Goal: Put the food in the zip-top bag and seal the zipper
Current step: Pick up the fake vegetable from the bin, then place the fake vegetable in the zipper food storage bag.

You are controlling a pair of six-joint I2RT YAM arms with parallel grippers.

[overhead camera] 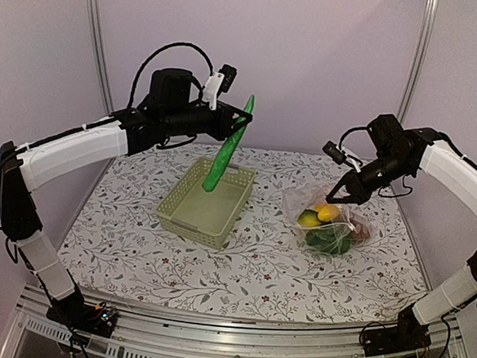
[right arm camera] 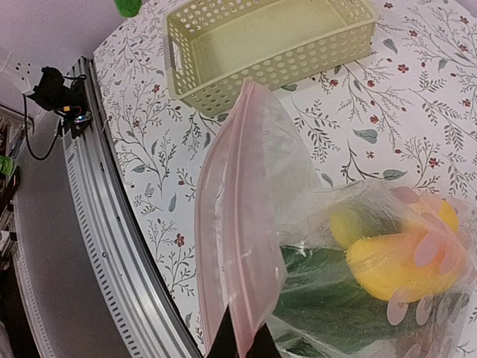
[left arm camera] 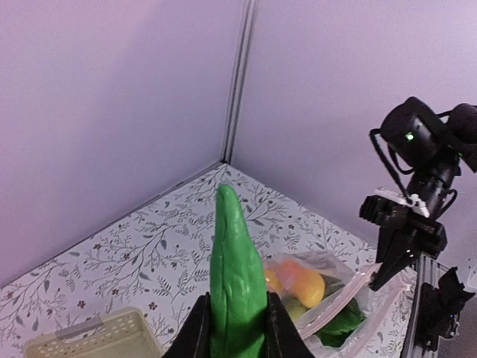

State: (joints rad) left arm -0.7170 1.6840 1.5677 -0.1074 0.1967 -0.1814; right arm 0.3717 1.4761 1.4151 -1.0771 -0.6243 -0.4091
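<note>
My left gripper (overhead camera: pixel 235 130) is shut on a long green cucumber (overhead camera: pixel 221 163) and holds it in the air above the far part of the basket. In the left wrist view the cucumber (left arm camera: pixel 237 268) stands up between the fingers (left arm camera: pixel 195 332). The zip-top bag (overhead camera: pixel 331 226) lies right of the basket, with yellow, orange and green food (overhead camera: pixel 326 214) inside. My right gripper (overhead camera: pixel 341 194) is shut on the bag's pinkish zipper strip (right arm camera: pixel 231 224) and holds the mouth up. Yellow pieces (right arm camera: pixel 387 265) and leafy green (right arm camera: pixel 328 302) show through the plastic.
The pale green lattice basket (overhead camera: pixel 207 201) stands at mid-table and looks empty; it also shows in the right wrist view (right arm camera: pixel 268 41). The table's metal front rail (right arm camera: pixel 112 246) runs along the near edge, well away from the bag. Purple walls close in the back and sides.
</note>
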